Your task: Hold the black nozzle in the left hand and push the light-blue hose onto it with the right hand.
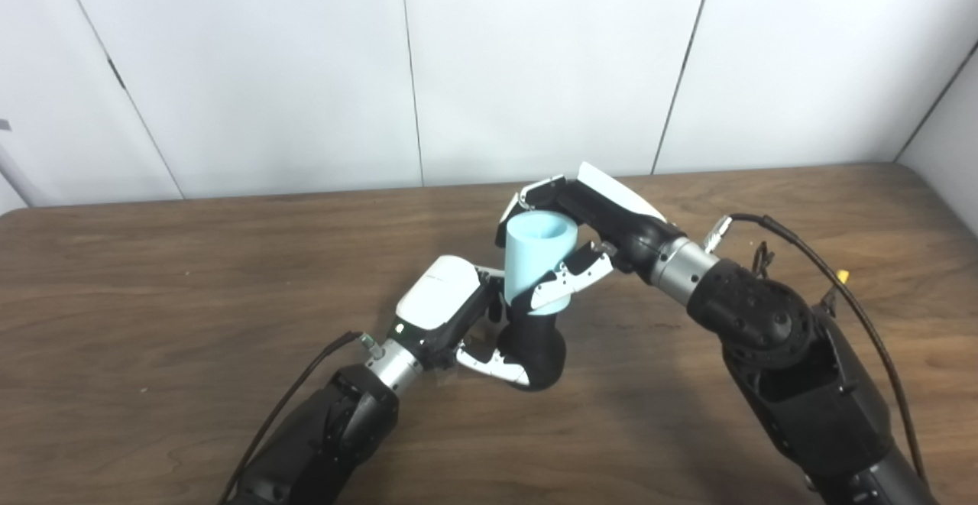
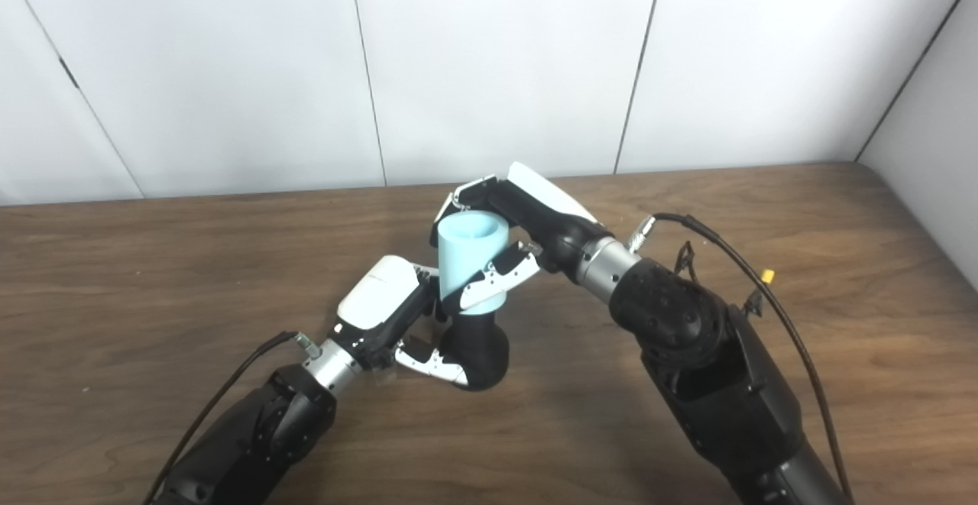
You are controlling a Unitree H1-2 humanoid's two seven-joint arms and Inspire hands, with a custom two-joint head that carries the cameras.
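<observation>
Light-blue hose (image 1: 536, 257) sits mid-table, upright, lower end over the black nozzle (image 1: 537, 348), hose at 12 o'clock of it. Right hand (image 1: 588, 241) is wrapped around the hose; left hand (image 1: 466, 322) is clamped on the nozzle's bulbous base at 6 o'clock. Hose looks like a short, stiff, light sleeve with smooth walls, probably slippery, so grip mid-body, not the open rim. Nozzle looks rigid; hold low on the bulb. Seating depth hidden by fingers. Wooden table (image 1: 191, 322) below.
</observation>
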